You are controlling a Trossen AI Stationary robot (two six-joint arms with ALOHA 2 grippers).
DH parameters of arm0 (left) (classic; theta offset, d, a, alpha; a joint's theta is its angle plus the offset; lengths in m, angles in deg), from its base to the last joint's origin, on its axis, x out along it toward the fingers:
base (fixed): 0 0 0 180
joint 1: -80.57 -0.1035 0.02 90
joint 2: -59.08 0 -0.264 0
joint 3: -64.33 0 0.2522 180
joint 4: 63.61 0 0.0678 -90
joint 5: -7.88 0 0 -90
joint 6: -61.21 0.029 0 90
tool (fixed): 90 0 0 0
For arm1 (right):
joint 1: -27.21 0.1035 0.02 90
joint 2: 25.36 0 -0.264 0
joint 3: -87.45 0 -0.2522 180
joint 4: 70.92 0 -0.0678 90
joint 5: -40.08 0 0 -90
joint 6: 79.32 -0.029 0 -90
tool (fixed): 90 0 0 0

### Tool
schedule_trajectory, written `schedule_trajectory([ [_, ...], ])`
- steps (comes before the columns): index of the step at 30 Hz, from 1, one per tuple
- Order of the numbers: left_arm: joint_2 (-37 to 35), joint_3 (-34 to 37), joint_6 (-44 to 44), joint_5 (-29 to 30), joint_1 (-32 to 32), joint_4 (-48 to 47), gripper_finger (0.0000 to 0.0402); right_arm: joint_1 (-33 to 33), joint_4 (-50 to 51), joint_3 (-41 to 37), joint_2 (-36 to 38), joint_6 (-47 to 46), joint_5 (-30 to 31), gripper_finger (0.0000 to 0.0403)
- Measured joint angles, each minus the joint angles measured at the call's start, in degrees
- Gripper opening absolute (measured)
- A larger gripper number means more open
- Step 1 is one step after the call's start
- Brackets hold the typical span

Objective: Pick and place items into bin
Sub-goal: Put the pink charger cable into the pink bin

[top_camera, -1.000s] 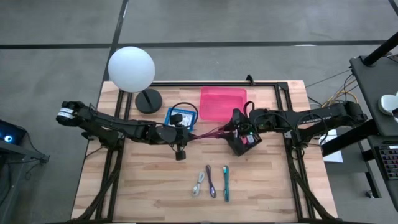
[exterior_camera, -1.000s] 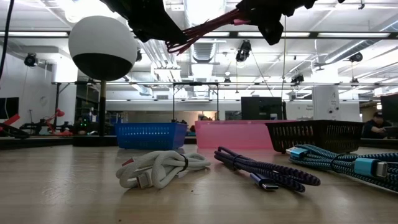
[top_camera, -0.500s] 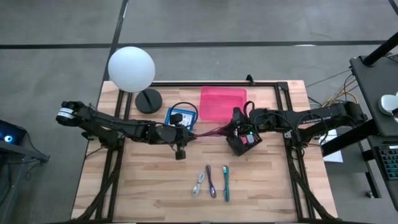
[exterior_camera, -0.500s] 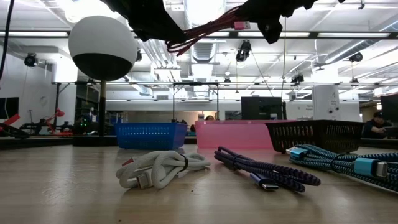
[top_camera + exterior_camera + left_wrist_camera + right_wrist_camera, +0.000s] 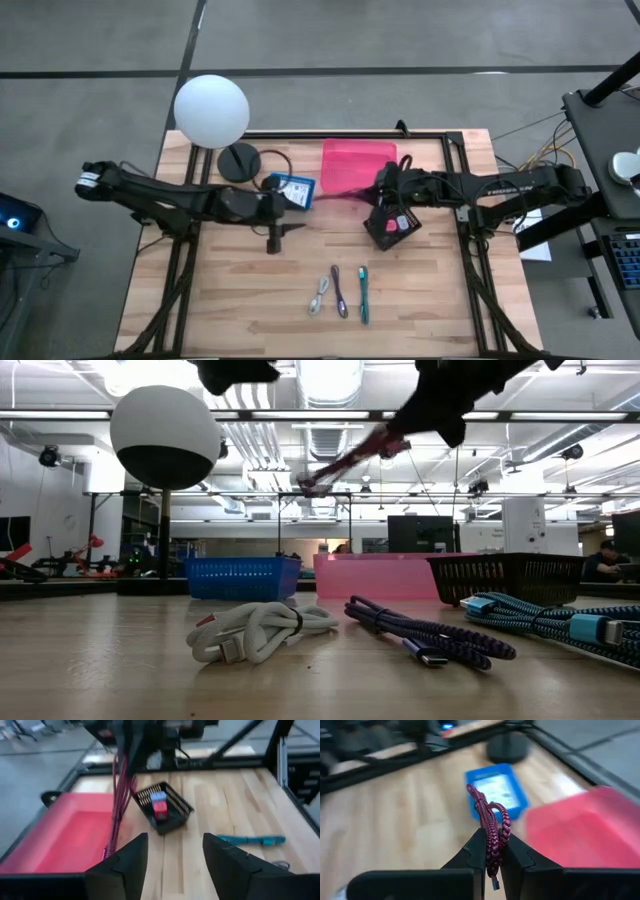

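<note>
Wood table; three cables; industrial room behind.

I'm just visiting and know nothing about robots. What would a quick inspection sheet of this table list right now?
Surface: wooden table, with cables at the front.
Job's things: maroon cable held up; white cable, purple cable, teal cable lying loose.
Bins: pink bin, blue basket, black basket with small items.
Clutter: globe lamp.
Grippers: right gripper shut on the maroon cable; left gripper open.
Surroundings: workshop behind.
</note>
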Motion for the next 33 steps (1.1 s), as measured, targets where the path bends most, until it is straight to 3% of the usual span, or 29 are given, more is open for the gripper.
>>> schedule_trajectory([
  [6,-6.1,0.0,-0.1,0.3,0.0,-0.2,0.0175,-3.3,5.0,0.0,0.1,-3.3,9.6,0.0019],
  [16,-10.8,0.2,0.0,1.2,0.0,-0.1,0.0176,-10.2,9.3,0.0,0.1,-7.1,15.0,0.0019],
  [25,-10.6,1.1,0.0,1.2,0.0,-0.2,0.0176,-15.3,9.9,-0.1,0.1,-9.9,15.2,0.0021],
  [33,-10.6,1.2,0.0,1.2,0.0,-0.1,0.0176,-16.1,9.3,-0.1,0.1,-9.3,15.1,0.0038],
])
